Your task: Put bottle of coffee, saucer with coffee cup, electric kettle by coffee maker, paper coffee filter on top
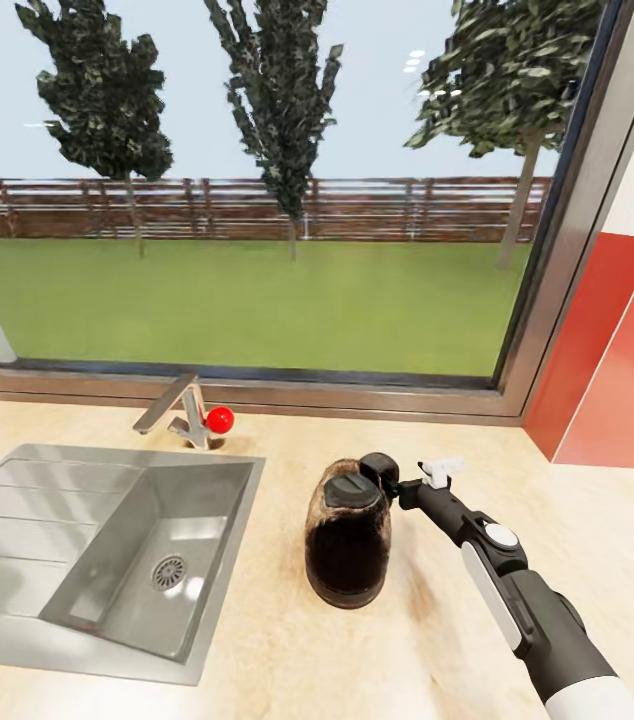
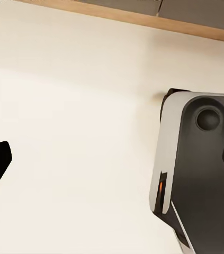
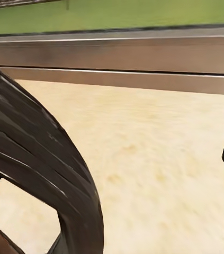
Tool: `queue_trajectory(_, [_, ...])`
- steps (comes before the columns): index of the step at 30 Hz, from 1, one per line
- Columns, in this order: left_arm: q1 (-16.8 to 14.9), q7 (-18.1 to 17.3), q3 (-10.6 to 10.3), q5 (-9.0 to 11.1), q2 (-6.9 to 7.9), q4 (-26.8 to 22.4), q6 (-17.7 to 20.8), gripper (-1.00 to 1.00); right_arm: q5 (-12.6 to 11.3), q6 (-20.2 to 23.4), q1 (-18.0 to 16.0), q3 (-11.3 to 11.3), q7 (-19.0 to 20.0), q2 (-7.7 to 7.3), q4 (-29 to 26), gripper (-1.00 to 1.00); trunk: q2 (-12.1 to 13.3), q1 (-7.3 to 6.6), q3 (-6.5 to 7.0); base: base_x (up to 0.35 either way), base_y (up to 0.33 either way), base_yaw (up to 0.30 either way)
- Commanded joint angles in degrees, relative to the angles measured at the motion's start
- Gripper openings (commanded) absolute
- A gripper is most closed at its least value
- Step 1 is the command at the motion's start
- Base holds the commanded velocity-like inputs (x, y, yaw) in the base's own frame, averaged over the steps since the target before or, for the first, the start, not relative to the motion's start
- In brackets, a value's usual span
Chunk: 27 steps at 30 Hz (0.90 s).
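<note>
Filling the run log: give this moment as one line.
object: electric kettle upright on countertop right of sink | right gripper at its handle | grip: unclear

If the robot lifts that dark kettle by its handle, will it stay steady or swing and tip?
The electric kettle looks rigid, tall and rounded on a smallish base, so a sideways push would probably tip it rather than slide it. The right gripper is at its handle, off to one side, so when lifted it may hang tilted. On the countertop it stands upright now.
</note>
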Motion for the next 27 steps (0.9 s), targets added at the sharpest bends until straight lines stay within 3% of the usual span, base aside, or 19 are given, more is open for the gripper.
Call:
queue_trajectory(1, [0.01, -0.32, 0.49, -0.45, -0.02, -0.08, -0.09, 1.00, -0.56, 0.35, -0.04, 0.06, 0.01, -0.04, -0.07, 1.00, -0.11, 0.04, -0.11, 0.087, 0.124, 0.000])
queue_trajectory(13, [0.03, -0.32, 0.48, -0.45, -0.02, -0.08, -0.09, 1.00, -0.56, 0.31, -0.04, 0.06, 0.01, -0.06, -0.07, 1.00, -0.11, 0.04, -0.11, 0.021, 0.024, 0.000])
queue_trajectory(14, [0.02, -0.32, 0.48, -0.45, -0.02, -0.08, -0.09, 1.00, -0.56, 0.30, -0.04, 0.06, 0.01, -0.07, -0.07, -1.00, -0.11, 0.04, -0.11, 0.000, 0.000, 0.000])
queue_trajectory(27, [0.03, -0.32, 0.48, -0.45, -0.02, -0.08, -0.09, 1.00, -0.56, 0.18, -0.04, 0.06, 0.01, -0.12, -0.07, -1.00, -0.11, 0.04, -0.11, 0.000, 0.000, 0.000])
